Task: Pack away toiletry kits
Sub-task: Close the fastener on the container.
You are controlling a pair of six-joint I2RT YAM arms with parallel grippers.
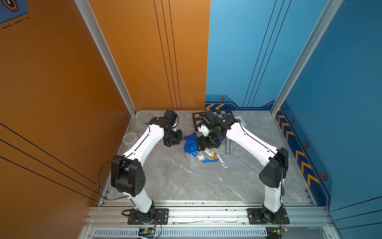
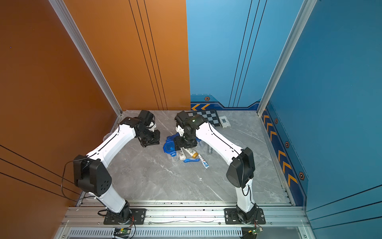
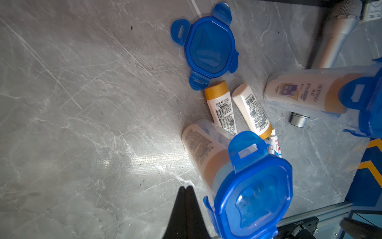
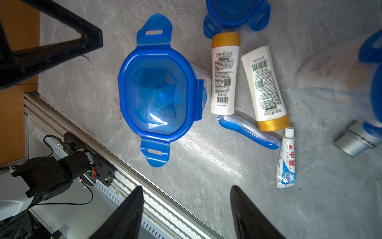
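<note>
Clear cup [image 3: 198, 144], blue four-tab lid [image 3: 254, 192] on top.

There are three clear plastic cups [image 1: 191, 157]: one open cup [image 1: 129, 139] near the table's [image 1: 175, 182] left edge and two lidded cups [image 3: 198, 149]. Three blue lids [image 4: 157, 89], one a loose lid [image 3: 209, 47]. Four white bottles [image 4: 224, 78]: two loose, one inside each lidded cup. One blue toothbrush [image 4: 248, 132], one toothpaste tube [image 4: 286, 163], one silver microphone [image 3: 334, 41], one chessboard [image 2: 208, 115], one small box [image 2: 224, 121].

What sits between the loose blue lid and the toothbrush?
Right wrist view: two white bottles side by side between the loose lid and the toothbrush, the lid-facing bottle and the brush-facing bottle.
</note>
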